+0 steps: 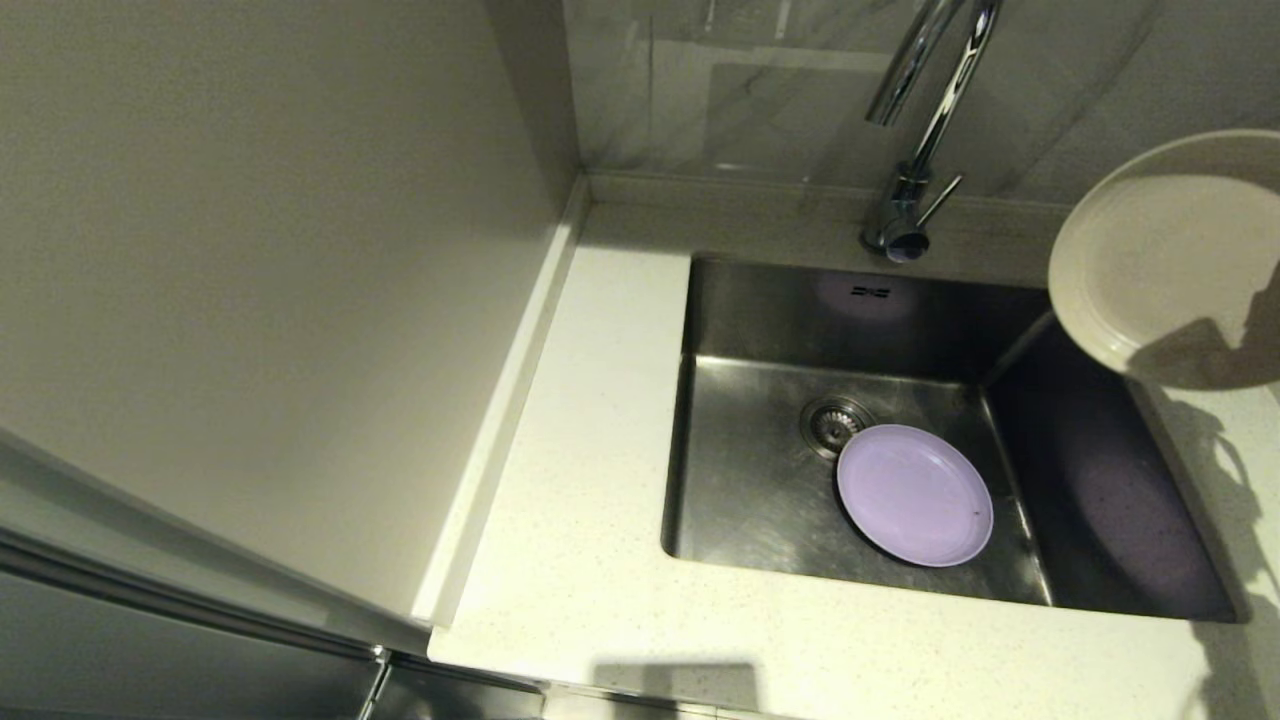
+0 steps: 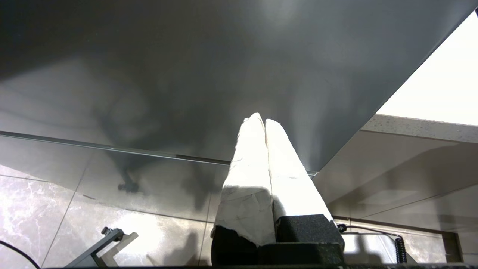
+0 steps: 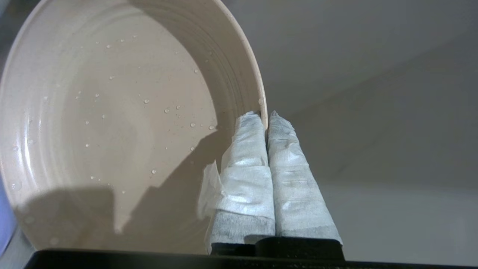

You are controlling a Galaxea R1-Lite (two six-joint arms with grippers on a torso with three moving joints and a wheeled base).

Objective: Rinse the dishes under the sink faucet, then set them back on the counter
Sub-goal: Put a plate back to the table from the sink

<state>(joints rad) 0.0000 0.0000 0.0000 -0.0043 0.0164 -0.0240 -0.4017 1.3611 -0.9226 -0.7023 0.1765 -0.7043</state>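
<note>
Right gripper (image 3: 266,114) clamped on rim of cream plate (image 1: 1165,262), taped fingers (image 3: 246,157) either side of edge. Plate held tilted in air above right rim of sink (image 1: 760,480), face beaded with water drops. Lilac plate (image 1: 914,494) lies flat on basin floor, just beside drain strainer (image 1: 832,421), apart from walls. Faucet (image 1: 915,150) at back edge, spout over basin. Counter (image 1: 590,480) bare left of sink. Left gripper (image 2: 264,121) pressed closed, holding nothing, low beside dark cabinet panel (image 2: 186,74).
</note>
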